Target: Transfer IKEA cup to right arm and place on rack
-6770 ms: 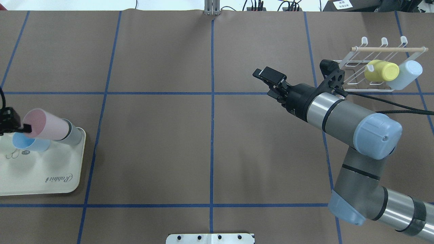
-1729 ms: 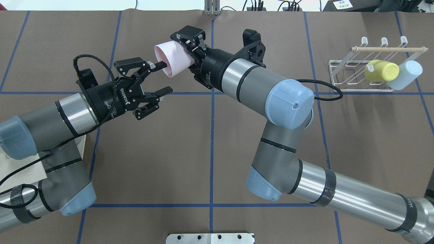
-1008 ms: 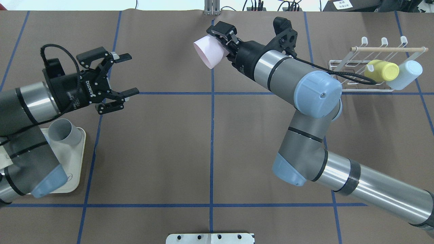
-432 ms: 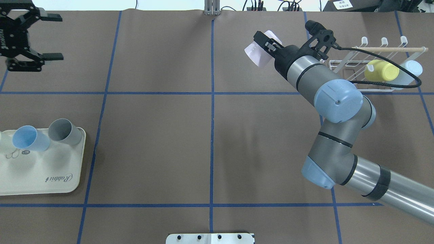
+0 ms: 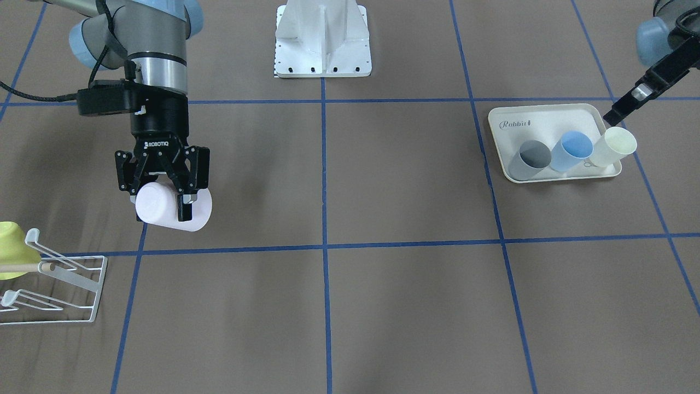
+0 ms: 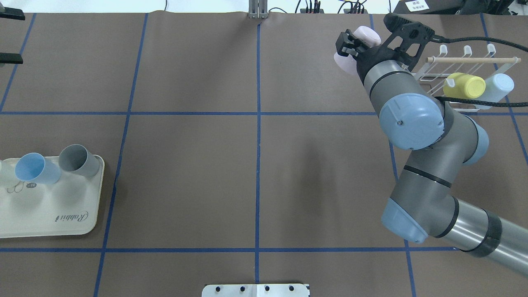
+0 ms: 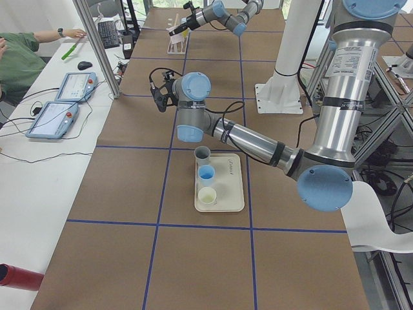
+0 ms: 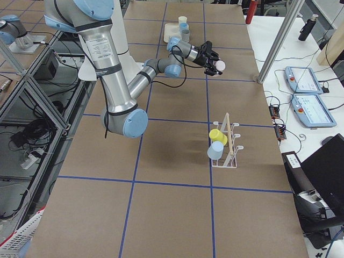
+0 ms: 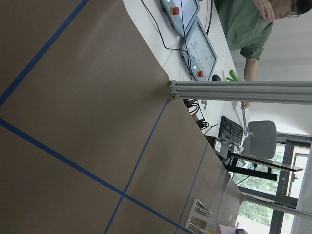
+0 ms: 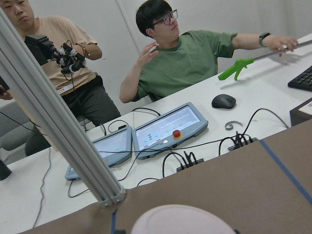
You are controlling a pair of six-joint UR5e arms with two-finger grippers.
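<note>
Item: cup (image 5: 158, 212), pink, clamped in right gripper (image 5: 162, 198), aloft near rack (image 6: 470, 60). Left gripper (image 6: 11, 38) spread wide, empty. We judge handover done; next we seat the cup on a free prong.

Overhead: behind robot, looking forward and down on brown paper-covered worktop (image 6: 185, 165).
Front: faces robot; shares white wire rack (image 5: 54, 276).

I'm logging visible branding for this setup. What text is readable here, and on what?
"Rabbit": cursive, on the cream plastic tray.
"ROBOTIQ": on the black right gripper holding the pink plastic cup.
White paper label beyond the table: too small to read.
</note>
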